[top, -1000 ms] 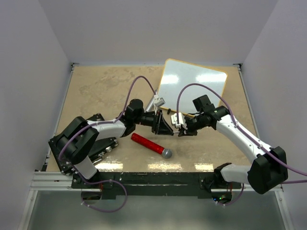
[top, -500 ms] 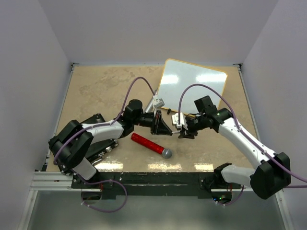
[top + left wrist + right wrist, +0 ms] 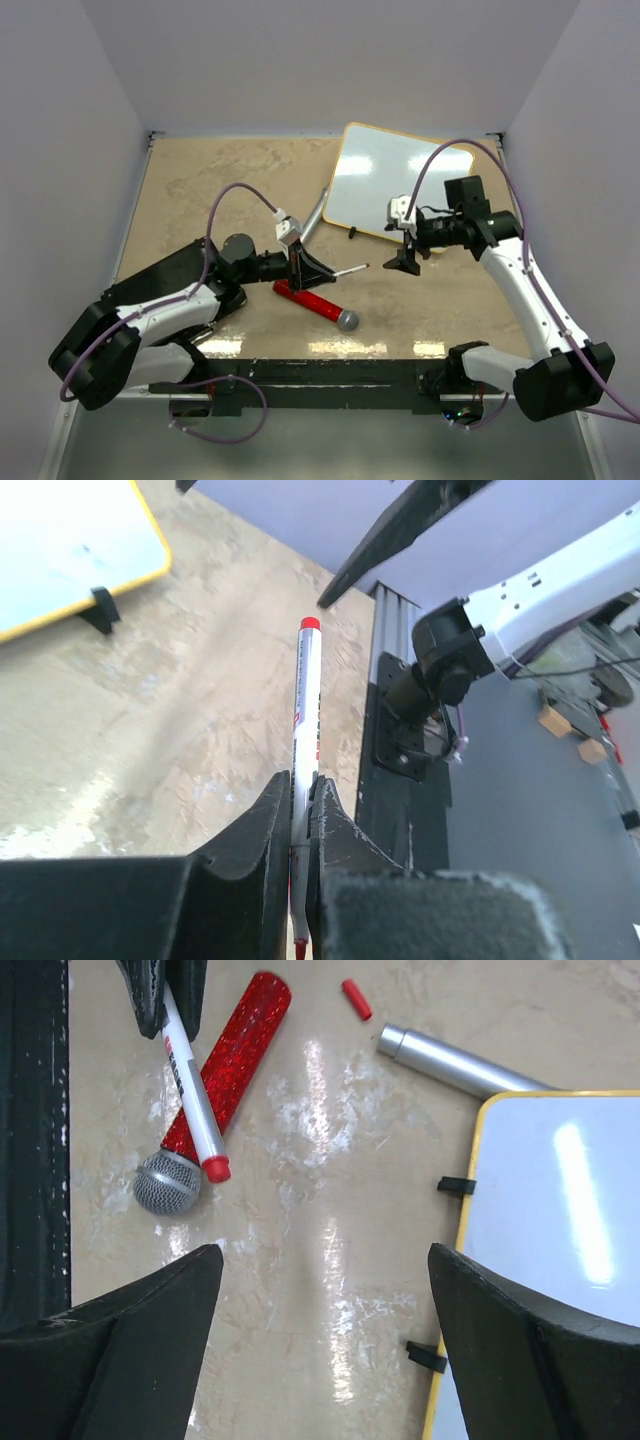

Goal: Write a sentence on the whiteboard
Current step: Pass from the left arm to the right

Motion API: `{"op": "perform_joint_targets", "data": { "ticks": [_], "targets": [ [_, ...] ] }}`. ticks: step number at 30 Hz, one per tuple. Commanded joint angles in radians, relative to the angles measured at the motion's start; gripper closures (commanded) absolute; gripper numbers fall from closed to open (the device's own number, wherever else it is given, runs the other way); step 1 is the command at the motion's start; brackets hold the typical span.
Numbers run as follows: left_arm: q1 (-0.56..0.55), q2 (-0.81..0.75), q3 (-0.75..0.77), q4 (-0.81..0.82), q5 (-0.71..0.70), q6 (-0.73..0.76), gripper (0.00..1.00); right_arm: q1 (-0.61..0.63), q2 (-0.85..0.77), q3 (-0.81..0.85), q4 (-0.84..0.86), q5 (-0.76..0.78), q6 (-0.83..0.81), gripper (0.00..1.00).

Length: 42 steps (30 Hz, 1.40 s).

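Starting at the near edge of the bench [image 3: 190,190], found a toy microphone [image 3: 310,300] lying flat — red glitter handle, grey mesh head toward the right. Noted a black flat box [image 3: 165,272] off to the left, partly covered by the left arm. Just beyond the microphone, saw the left pincer [image 3: 300,268] closed tight on a marker [image 3: 352,269]: white barrel jutting rightward past the fingertips, red end outermost, crossing above the microphone handle in the right wrist view. Found the right pincer [image 3: 405,264] a little to the right of that red end, not touching it, spread wide with nothing held, hanging over the bench beside the board's near edge. Farther back, spotted a silver tube [image 3: 315,212] lying slantwise, a small red piece [image 3: 355,998] just beside the near end, the far end reaching the board's frame, contact impossible to judge. Farthest of all, right of centre, located the whiteboard [image 3: 400,185] — set askew to the bench edges, thin light frame, rounded corners, two black feet showing along the near side, glossy white face catching a streak of glare.
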<state>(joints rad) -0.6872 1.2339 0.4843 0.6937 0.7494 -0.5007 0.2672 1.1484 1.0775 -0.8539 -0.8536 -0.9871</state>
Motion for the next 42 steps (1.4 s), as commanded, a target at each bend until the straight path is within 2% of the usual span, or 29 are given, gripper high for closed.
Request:
{"op": "perform_joint_targets", "data": {
  "ticks": [1, 6, 13, 17, 20, 25, 36, 39, 42],
  "targets": [
    [0.018, -0.08, -0.039, 0.186, -0.107, 0.033, 1.0, -0.08, 0.049, 0.133, -0.146, -0.189, -0.013, 0.12],
    [0.02, -0.102, -0.036, 0.299, -0.176, 0.01, 1.0, -0.082, 0.115, 0.187, -0.175, -0.386, 0.074, 0.13],
    [-0.005, -0.013, 0.013, 0.415, -0.183, -0.036, 1.0, -0.082, 0.177, 0.162, -0.063, -0.6, 0.303, 0.11],
    [-0.021, 0.033, 0.016, 0.484, -0.212, -0.059, 1.0, -0.075, 0.235, 0.209, -0.123, -0.682, 0.268, 0.11],
    [-0.04, 0.064, 0.027, 0.533, -0.245, -0.07, 1.0, -0.072, 0.296, 0.268, -0.308, -0.702, 0.079, 0.11],
    [-0.063, 0.111, 0.059, 0.59, -0.285, -0.085, 1.0, -0.072, 0.375, 0.311, -0.414, -0.705, -0.028, 0.11],
    [-0.12, 0.228, 0.099, 0.661, -0.398, -0.09, 1.0, -0.066, 0.37, 0.351, -0.419, -0.72, -0.019, 0.14],
    [-0.133, 0.248, 0.108, 0.678, -0.421, -0.09, 1.0, -0.068, 0.37, 0.354, -0.418, -0.725, -0.013, 0.19],
    [-0.149, 0.257, 0.105, 0.688, -0.453, -0.082, 1.0, -0.068, 0.37, 0.36, -0.399, -0.725, 0.011, 0.29]
  ]
}}
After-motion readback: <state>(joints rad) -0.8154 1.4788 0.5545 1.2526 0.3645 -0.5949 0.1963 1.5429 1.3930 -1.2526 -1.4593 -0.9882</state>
